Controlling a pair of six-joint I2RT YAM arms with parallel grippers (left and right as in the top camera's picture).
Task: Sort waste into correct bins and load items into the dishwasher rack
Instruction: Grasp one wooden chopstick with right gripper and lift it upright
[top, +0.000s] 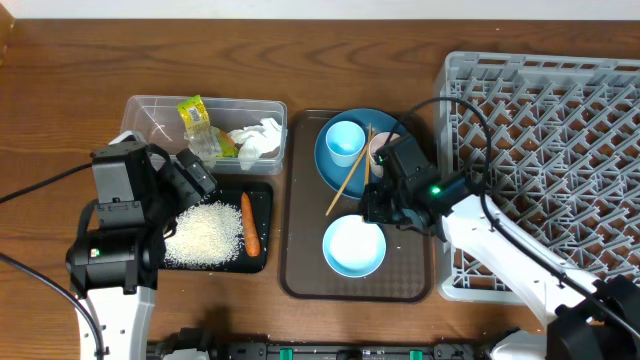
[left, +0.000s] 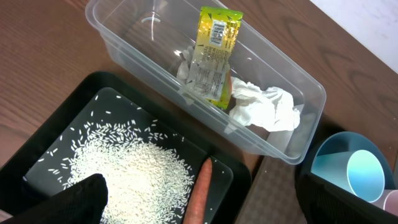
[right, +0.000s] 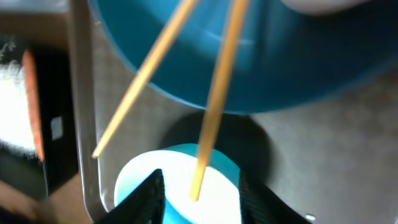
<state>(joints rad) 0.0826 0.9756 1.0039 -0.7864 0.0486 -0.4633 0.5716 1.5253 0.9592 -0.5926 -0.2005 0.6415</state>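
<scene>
Overhead, the waste half looks done: yellow-green crinkled snack wrapper (top: 195, 118) and crumpled white tissue (top: 258, 138) sit in the clear plastic rectangular tub (top: 150, 102), loose white rice grains (top: 205, 238) and small orange carrot (top: 250, 225) in the black shallow tray (top: 266, 195). But the large dark blue round plate (top: 325, 172), light blue cup (top: 345, 140), pale pink cup (top: 378, 150), thin wooden chopsticks (top: 347, 178) and white-and-light-blue bowl (top: 352, 248) all sit on the brown flat tray (top: 305, 270), none in the grey lattice dishwasher rack (top: 540, 62). Left wrist cam: left gripper (left: 205, 208) is spread wide over the black shallow tray, holding nothing. Right wrist cam: right gripper (right: 202, 193) has its fingers apart with one chopstick tip in the gap, nothing pinched that I can see, so I'd say loading is all left.
</scene>
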